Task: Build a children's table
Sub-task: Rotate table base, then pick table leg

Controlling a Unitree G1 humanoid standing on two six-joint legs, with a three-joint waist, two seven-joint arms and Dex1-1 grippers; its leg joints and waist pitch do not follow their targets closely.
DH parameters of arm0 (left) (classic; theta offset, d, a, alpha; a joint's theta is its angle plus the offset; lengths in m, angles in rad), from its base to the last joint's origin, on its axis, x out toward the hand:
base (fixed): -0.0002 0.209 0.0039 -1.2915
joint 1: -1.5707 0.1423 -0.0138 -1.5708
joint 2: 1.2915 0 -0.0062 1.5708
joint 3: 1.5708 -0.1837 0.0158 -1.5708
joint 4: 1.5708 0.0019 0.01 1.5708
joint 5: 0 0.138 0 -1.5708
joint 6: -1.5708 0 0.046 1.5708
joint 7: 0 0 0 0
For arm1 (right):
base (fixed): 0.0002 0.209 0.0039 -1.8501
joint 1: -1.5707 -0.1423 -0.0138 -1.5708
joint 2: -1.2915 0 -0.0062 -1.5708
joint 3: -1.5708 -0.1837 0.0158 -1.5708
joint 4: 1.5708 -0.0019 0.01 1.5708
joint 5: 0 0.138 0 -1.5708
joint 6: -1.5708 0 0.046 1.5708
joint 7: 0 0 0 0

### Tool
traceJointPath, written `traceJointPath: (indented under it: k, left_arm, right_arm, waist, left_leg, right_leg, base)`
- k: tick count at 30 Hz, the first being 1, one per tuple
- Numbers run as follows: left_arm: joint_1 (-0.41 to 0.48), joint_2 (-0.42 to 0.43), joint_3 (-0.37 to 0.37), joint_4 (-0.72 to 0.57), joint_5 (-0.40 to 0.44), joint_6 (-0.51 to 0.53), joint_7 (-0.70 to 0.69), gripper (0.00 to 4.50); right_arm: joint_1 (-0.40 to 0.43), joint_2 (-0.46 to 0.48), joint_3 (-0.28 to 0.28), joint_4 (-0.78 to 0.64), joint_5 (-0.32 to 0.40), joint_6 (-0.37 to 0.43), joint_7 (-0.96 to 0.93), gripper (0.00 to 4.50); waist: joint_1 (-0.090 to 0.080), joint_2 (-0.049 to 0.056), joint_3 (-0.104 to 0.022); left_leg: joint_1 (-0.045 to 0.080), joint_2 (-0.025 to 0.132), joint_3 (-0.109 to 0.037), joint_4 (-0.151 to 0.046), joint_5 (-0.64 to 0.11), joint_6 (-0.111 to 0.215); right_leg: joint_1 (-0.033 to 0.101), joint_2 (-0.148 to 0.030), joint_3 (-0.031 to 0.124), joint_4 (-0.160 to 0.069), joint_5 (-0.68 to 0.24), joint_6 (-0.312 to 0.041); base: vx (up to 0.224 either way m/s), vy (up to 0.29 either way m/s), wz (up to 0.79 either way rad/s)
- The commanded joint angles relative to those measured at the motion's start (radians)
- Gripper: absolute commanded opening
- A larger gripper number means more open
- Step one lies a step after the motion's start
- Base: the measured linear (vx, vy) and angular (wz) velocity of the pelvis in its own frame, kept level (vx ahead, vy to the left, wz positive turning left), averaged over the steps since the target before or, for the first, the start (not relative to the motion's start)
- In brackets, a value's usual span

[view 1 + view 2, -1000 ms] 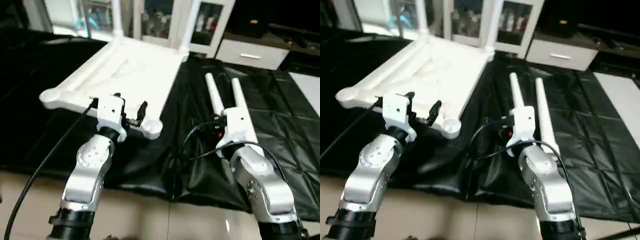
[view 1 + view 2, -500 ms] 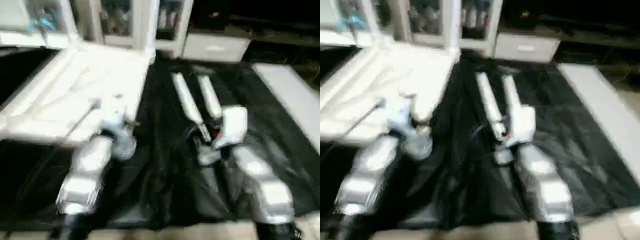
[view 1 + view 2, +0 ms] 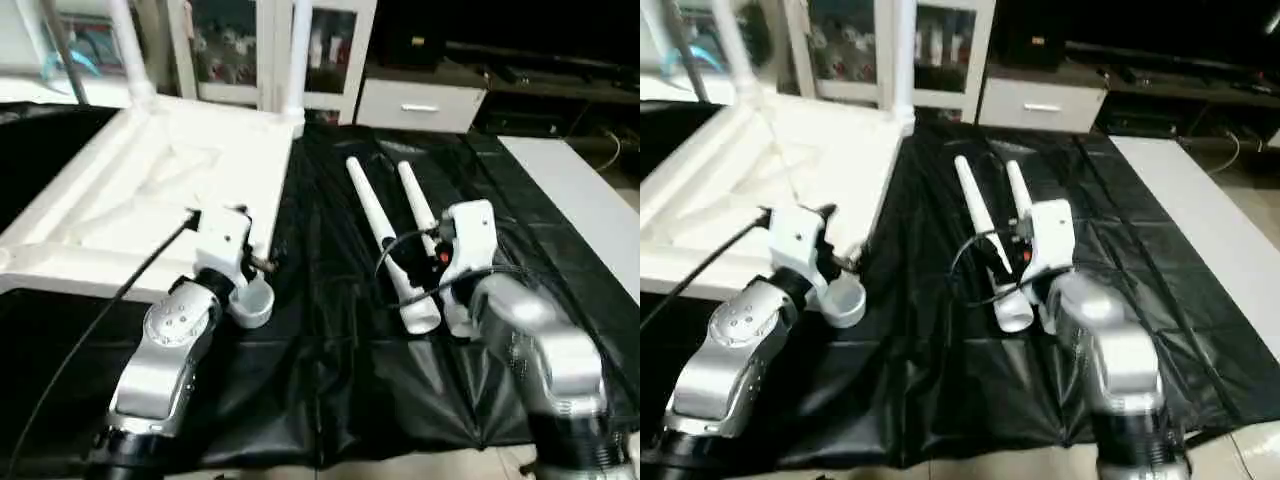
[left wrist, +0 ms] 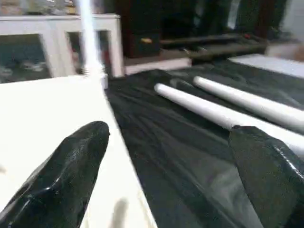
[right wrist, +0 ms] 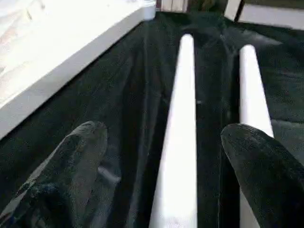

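The children's table's white tabletop [image 3: 150, 190] lies underside up on the black cloth at the left. Two white legs [image 3: 297, 60] stand upright in its far corner sockets. Two loose legs [image 3: 378, 232] lie side by side on the cloth to its right, thick ends toward me. My left gripper [image 4: 168, 130] is open and empty at the tabletop's near right corner socket [image 3: 250, 300]. One of its fingers [image 4: 71, 161] is over the white top and the other over the cloth. Over the loose legs hangs my right gripper [image 5: 161, 132], open, with one leg [image 5: 183, 118] lying below and between its fingers, untouched.
A black cloth [image 3: 330, 370] covers the work table up to its near edge. White glass-door cabinets [image 3: 320, 50] and a white drawer unit [image 3: 420, 100] stand behind. A pale strip [image 3: 580, 190] runs along the right. A black cable [image 3: 90, 330] trails from my left wrist.
The whole picture has swung and tilted, so the camera moved. Both grippers have moved to the right relative to the tabletop corner and the loose legs.
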Motion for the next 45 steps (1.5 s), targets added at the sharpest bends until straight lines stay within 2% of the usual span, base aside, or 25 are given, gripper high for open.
traceJointPath:
  k: [1, 3, 4, 5, 7, 9, 10, 11, 12, 14, 15, 17, 18, 19, 20, 21, 23, 26, 29, 31, 34, 35, 42, 44, 45]
  left_arm:
    - [-0.034, 0.047, -0.043, 0.000, -0.017, 0.011, -0.102, 4.50]
    - [-0.061, 0.112, -0.063, 0.014, -0.026, 0.009, -0.204, 4.50]
    - [-0.061, 0.112, -0.063, 0.014, -0.026, 0.009, -0.204, 4.50]
    - [-0.072, 0.137, -0.068, 0.015, -0.040, 0.015, -0.252, 4.50]
    - [-0.089, 0.174, -0.074, 0.007, -0.065, 0.030, -0.328, 4.50]
    - [-0.105, 0.212, -0.079, -0.008, -0.091, 0.054, -0.401, 4.50]
    - [-0.114, 0.229, -0.082, -0.016, -0.101, 0.062, -0.432, 4.50]
    - [-0.120, 0.239, -0.083, -0.020, -0.106, 0.067, -0.449, 4.50]
    - [-0.120, 0.239, -0.083, -0.020, -0.106, 0.067, -0.449, 4.50]
    - [-0.130, 0.258, -0.086, -0.031, -0.120, 0.078, -0.476, 4.50]
    - [-0.132, 0.275, -0.092, -0.054, -0.134, 0.094, -0.500, 4.50]
    - [-0.126, 0.289, -0.104, -0.083, -0.138, 0.102, -0.521, 4.50]
    - [-0.122, 0.292, -0.108, -0.097, -0.138, 0.105, -0.527, 4.50]
    - [-0.119, 0.295, -0.110, -0.107, -0.140, 0.113, -0.532, 4.50]
    - [-0.119, 0.295, -0.110, -0.108, -0.141, 0.114, -0.532, 4.50]
    - [-0.117, 0.301, -0.111, -0.118, -0.144, 0.124, -0.539, 4.50]
    - [-0.116, 0.302, -0.110, -0.122, -0.145, 0.128, -0.542, 4.50]
    - [-0.115, 0.306, -0.109, -0.129, -0.145, 0.133, -0.543, 4.50]
    - [-0.115, 0.310, -0.110, -0.129, -0.143, 0.135, -0.544, 4.50]
    - [-0.113, 0.319, -0.116, -0.139, -0.144, 0.149, -0.554, 4.50]
    - [-0.110, 0.322, -0.119, -0.149, -0.146, 0.156, -0.558, 4.50]
    - [-0.110, 0.323, -0.120, -0.151, -0.146, 0.157, -0.558, 4.50]
    - [-0.110, 0.326, -0.125, -0.146, -0.137, 0.154, -0.553, 4.50]
    - [-0.114, 0.323, -0.127, -0.142, -0.133, 0.155, -0.554, 4.50]
    - [-0.115, 0.322, -0.128, -0.142, -0.132, 0.155, -0.553, 4.50]
  right_arm:
    - [-0.060, -0.032, -0.002, 0.093, -0.002, 0.042, 0.030, 4.49]
    - [-0.151, -0.051, 0.018, 0.224, -0.014, 0.059, 0.066, 4.49]
    - [-0.151, -0.051, 0.018, 0.224, -0.014, 0.059, 0.066, 4.49]
    - [-0.195, -0.055, 0.027, 0.289, -0.017, 0.060, 0.087, 4.49]
    - [-0.266, -0.060, 0.053, 0.399, -0.032, 0.057, 0.121, 4.49]
    - [-0.344, -0.058, 0.079, 0.526, -0.070, 0.030, 0.129, 4.49]
    - [-0.381, -0.055, 0.089, 0.581, -0.078, 0.023, 0.147, 4.49]
    - [-0.403, -0.052, 0.093, 0.614, -0.081, 0.021, 0.159, 4.49]
    - [-0.403, -0.052, 0.093, 0.614, -0.081, 0.021, 0.159, 4.49]
    - [-0.461, -0.040, 0.085, 0.713, -0.074, 0.016, 0.182, 4.49]
    - [-0.516, -0.029, 0.085, 0.820, -0.084, 0.005, 0.191, 4.49]
    - [-0.554, -0.021, 0.091, 0.901, -0.093, 0.007, 0.202, 4.49]
    - [-0.567, -0.018, 0.096, 0.933, -0.098, 0.004, 0.206, 4.49]
    - [-0.580, -0.014, 0.097, 0.962, -0.099, 0.013, 0.206, 4.49]
    - [-0.581, -0.014, 0.097, 0.966, -0.100, 0.014, 0.206, 4.49]
    - [-0.603, -0.011, 0.107, 1.020, -0.120, 0.019, 0.191, 4.49]
    - [-0.612, -0.010, 0.113, 1.043, -0.131, 0.017, 0.181, 4.49]
    - [-0.627, -0.004, 0.103, 1.088, -0.133, 0.010, 0.171, 4.49]
    - [-0.639, -0.001, 0.102, 1.126, -0.138, -0.003, 0.173, 4.49]
    - [-0.655, 0.008, 0.094, 1.214, -0.152, -0.021, 0.177, 4.49]
    - [-0.656, 0.010, 0.086, 1.239, -0.156, -0.023, 0.172, 4.49]
    - [-0.656, 0.010, 0.083, 1.244, -0.157, -0.026, 0.171, 4.20]
    - [-0.671, 0.013, 0.061, 1.280, -0.154, -0.047, 0.164, 3.65]
    - [-0.676, 0.013, 0.050, 1.291, -0.150, -0.056, 0.166, 3.56]
    - [-0.677, 0.013, 0.048, 1.292, -0.149, -0.058, 0.166, 3.35]
  waist:
    - [-0.001, 0.020, -0.041]
    - [-0.007, 0.023, -0.046]
    - [-0.007, 0.023, -0.046]
    - [-0.007, 0.021, -0.048]
    - [-0.004, 0.024, -0.054]
    - [-0.005, 0.022, -0.068]
    - [-0.004, 0.022, -0.069]
    - [-0.002, 0.020, -0.066]
    - [-0.002, 0.020, -0.066]
    - [0.001, 0.014, -0.066]
    - [0.001, 0.017, -0.066]
    - [0.001, 0.011, -0.064]
    - [0.004, 0.013, -0.064]
    - [0.002, 0.005, -0.065]
    - [0.006, 0.010, -0.064]
    - [0.003, -0.001, -0.066]
    - [0.004, 0.004, -0.064]
    - [0.004, -0.001, -0.064]
    - [0.004, 0.000, -0.065]
    - [0.004, 0.000, -0.067]
    - [0.005, 0.000, -0.066]
    - [0.005, 0.000, -0.065]
    - [0.006, 0.007, -0.066]
    - [0.006, 0.005, -0.067]
    - [0.006, -0.001, -0.067]
  left_leg:
    - [0.013, 0.037, -0.006, -0.093, -0.212, -0.057]
    - [0.006, 0.035, -0.006, -0.093, -0.184, -0.067]
    - [0.006, 0.035, -0.006, -0.093, -0.184, -0.067]
    - [0.003, 0.033, -0.001, -0.087, -0.157, -0.066]
    - [0.000, 0.032, 0.003, -0.084, -0.103, -0.060]
    - [-0.010, 0.027, 0.007, -0.076, 0.015, -0.041]
    - [-0.009, 0.028, 0.009, -0.074, 0.033, -0.035]
    - [-0.014, 0.028, 0.012, -0.073, 0.055, -0.026]
    - [-0.014, 0.028, 0.012, -0.073, 0.055, -0.026]
    - [-0.012, 0.034, 0.017, -0.075, 0.031, -0.014]
    - [-0.012, 0.035, 0.017, -0.074, 0.020, -0.016]
    - [-0.013, 0.039, 0.022, -0.076, 0.006, -0.021]
    - [-0.010, 0.041, 0.025, -0.076, 0.005, -0.025]
    - [-0.012, 0.042, 0.027, -0.074, 0.013, -0.024]
    - [-0.012, 0.042, 0.029, -0.075, 0.023, -0.024]
    - [-0.015, 0.042, 0.030, -0.074, 0.032, -0.024]
    - [-0.013, 0.042, 0.031, -0.075, 0.014, -0.032]
    - [-0.013, 0.042, 0.033, -0.075, 0.005, -0.040]
    - [-0.016, 0.042, 0.032, -0.075, 0.010, -0.036]
    - [-0.016, 0.042, 0.033, -0.073, 0.016, -0.033]
    - [-0.016, 0.042, 0.033, -0.074, 0.017, -0.032]
    - [-0.016, 0.043, 0.033, -0.074, 0.015, -0.032]
    - [-0.016, 0.042, 0.033, -0.074, 0.000, -0.039]
    - [-0.016, 0.042, 0.033, -0.074, 0.001, -0.037]
    - [-0.018, 0.042, 0.034, -0.074, 0.005, -0.035]
  right_leg:
    - [0.021, -0.076, 0.036, -0.087, -0.193, -0.158]
    - [0.019, -0.076, 0.033, -0.082, -0.171, -0.156]
    - [0.019, -0.076, 0.033, -0.082, -0.171, -0.156]
    - [0.017, -0.077, 0.034, -0.078, -0.122, -0.171]
    - [0.020, -0.078, 0.034, -0.072, -0.054, -0.191]
    - [0.025, -0.072, 0.030, -0.053, 0.105, -0.225]
    - [0.022, -0.071, 0.029, -0.052, 0.132, -0.236]
    - [0.026, -0.068, 0.030, -0.050, 0.176, -0.244]
    - [0.026, -0.068, 0.030, -0.050, 0.176, -0.244]
    - [0.026, -0.072, 0.029, -0.052, 0.156, -0.258]
    - [0.023, -0.076, 0.030, -0.049, 0.141, -0.265]
    - [0.022, -0.075, 0.028, -0.053, 0.099, -0.267]
    - [0.019, -0.076, 0.028, -0.053, 0.099, -0.266]
    - [0.019, -0.075, 0.028, -0.050, 0.107, -0.266]
    - [0.017, -0.074, 0.028, -0.050, 0.118, -0.261]
    - [0.020, -0.073, 0.027, -0.048, 0.124, -0.254]
    - [0.015, -0.075, 0.028, -0.050, 0.093, -0.247]
    - [0.016, -0.075, 0.028, -0.051, 0.085, -0.237]
    - [0.015, -0.075, 0.028, -0.050, 0.090, -0.237]
    - [0.015, -0.077, 0.028, -0.049, 0.095, -0.242]
    - [0.015, -0.076, 0.027, -0.048, 0.098, -0.245]
    - [0.015, -0.076, 0.027, -0.048, 0.096, -0.245]
    - [0.014, -0.075, 0.027, -0.048, 0.095, -0.245]
    - [0.015, -0.076, 0.027, -0.048, 0.100, -0.248]
    - [0.016, -0.075, 0.027, -0.048, 0.101, -0.248]
  base:
    - [-0.058, 0.013, 0.02]
    - [-0.028, 0.004, -0.02]
    - [0.000, 0.000, 0.00]
    - [0.000, 0.000, 0.00]
    - [0.000, 0.000, 0.00]
    - [0.000, 0.000, 0.00]
    - [0.000, 0.000, 0.00]
    - [0.000, 0.000, 0.00]
    - [0.000, 0.000, 0.00]
    - [0.000, 0.000, 0.00]
    - [0.000, 0.000, 0.00]
    - [0.000, 0.000, 0.00]
    - [0.000, 0.000, 0.00]
    - [0.000, 0.000, 0.00]
    - [0.000, 0.000, 0.00]
    - [0.000, 0.000, 0.00]
    - [0.000, 0.000, 0.00]
    - [0.000, 0.000, 0.00]
    - [0.000, 0.000, 0.00]
    - [0.000, 0.000, 0.00]
    - [0.000, 0.000, 0.00]
    - [0.000, 0.000, 0.00]
    - [0.000, 0.000, 0.00]
    - [0.000, 0.000, 0.00]
    - [0.000, 0.000, 0.00]
